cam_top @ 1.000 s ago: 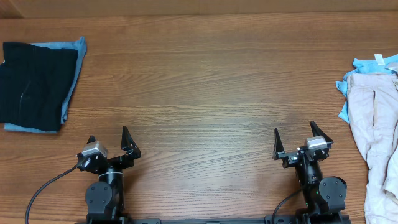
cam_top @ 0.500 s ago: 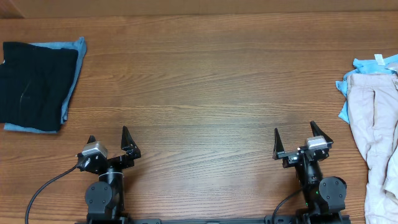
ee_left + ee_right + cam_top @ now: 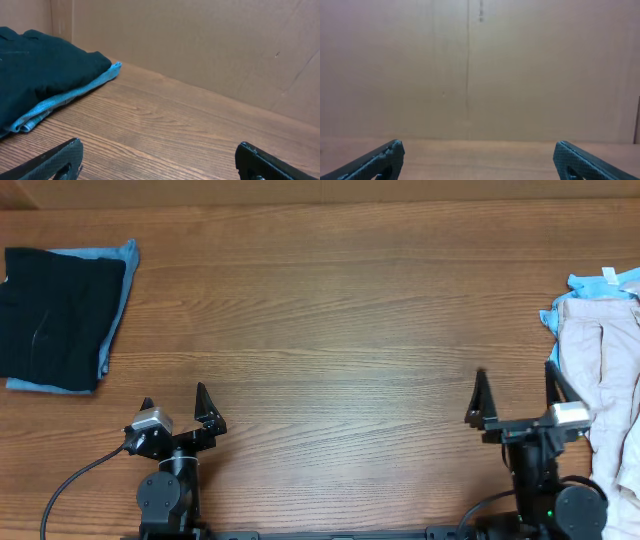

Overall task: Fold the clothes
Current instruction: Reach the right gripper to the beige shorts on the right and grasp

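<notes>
My right pincer (image 3: 514, 372) is wide open with nothing between its fingers. In its wrist view the right pincer (image 3: 477, 145) shows only two dark tips at the bottom corners, with a bare strip of the surface (image 3: 480, 150) and a plain brown wall (image 3: 470, 65) ahead. Compared with half a second ago, this arm has swung out to its right. From overhead its outer finger (image 3: 560, 385) now crosses the near edge of the shorts (image 3: 600, 380), though I cannot tell whether it touches the cloth.

My left pincer (image 3: 174, 394) has not moved. It is spread just as wide and grips nothing. The left wrist view shows the left pincer (image 3: 159, 146) pointing at open wood.

The shorts are a pale beige heap at the far right edge of the surface (image 3: 330, 310), running out of frame, with a long seam down the middle. They lie partly on a light blue garment (image 3: 590, 283) that shows above and beside them. A small white label (image 3: 609, 273) sits at the top of that pile. It is too small for me to read, and I see no other writing.

Over on the left, a black folded garment (image 3: 55, 315) rests on another light blue cloth (image 3: 118, 290), close to my left pincer. Neither pile has shifted.
</notes>
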Controlling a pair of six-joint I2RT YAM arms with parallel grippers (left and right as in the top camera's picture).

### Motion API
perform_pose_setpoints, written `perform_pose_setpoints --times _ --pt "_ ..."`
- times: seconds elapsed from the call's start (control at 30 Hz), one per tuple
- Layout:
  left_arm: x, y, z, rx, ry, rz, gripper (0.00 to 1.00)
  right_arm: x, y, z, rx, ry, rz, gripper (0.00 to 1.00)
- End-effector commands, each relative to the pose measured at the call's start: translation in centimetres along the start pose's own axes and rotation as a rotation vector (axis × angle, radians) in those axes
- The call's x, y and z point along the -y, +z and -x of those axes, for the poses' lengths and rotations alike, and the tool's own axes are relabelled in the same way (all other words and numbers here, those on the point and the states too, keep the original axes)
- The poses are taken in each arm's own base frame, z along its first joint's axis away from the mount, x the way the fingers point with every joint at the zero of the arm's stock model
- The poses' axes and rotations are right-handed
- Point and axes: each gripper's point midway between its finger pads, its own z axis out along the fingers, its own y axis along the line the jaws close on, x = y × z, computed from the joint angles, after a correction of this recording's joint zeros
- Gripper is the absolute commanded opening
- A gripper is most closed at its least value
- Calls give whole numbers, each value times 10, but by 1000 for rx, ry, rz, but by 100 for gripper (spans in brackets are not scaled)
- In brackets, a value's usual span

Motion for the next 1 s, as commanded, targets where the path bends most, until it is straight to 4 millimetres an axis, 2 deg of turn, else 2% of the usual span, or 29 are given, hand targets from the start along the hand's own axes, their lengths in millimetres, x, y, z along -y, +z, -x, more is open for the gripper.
perform_pose_setpoints --times 0.0,0.03,0.13,0.17,0.23,0.27,0.33,0.37,0.47,0.5,0.53,0.57,0.63,0.73,0.83,0.97 --pt "3 0 0 3 -8 -17 100 9 16 44 3 19 -63 100" --pt "3 0 0 3 -8 -17 100 8 26 64 -2 3 -64 100" --pt "3 0 0 3 -8 -17 100 7 61 95 -139 -8 -73 100" --pt "3 0 0 3 -8 -17 100 7 70 97 -186 -30 -73 100" --pt "3 0 0 3 -8 -17 100 10 101 101 -332 -123 -76 100" --pt "3 0 0 3 -8 -17 100 17 118 98 -414 -177 -86 100" --pt "3 0 0 3 -8 -17 100 43 146 85 -564 -199 -139 100" --pt "3 0 0 3 -8 -17 100 61 163 73 -645 -175 -155 100" --pt "3 0 0 3 -8 -17 100 105 193 44 -751 -109 -191 100" --pt "3 0 0 3 -8 -17 100 132 207 27 -769 -97 -236 100" --pt "3 0 0 3 -8 -17 100 144 214 18 -774 -91 -255 100" --pt "3 0 0 3 -8 -17 100 158 220 1 -802 -81 -275 100" --pt "3 0 0 3 -8 -17 100 179 221 -32 -874 -34 -312 100" --pt "3 0 0 3 -8 -17 100 207 212 -93 -993 166 -429 100" --pt "3 0 0 3 -8 -17 100 238 214 -161 -1079 243 -504 100" --pt "3 0 0 3 -8 -17 100 270 208 -235 -1138 344 -617 99"
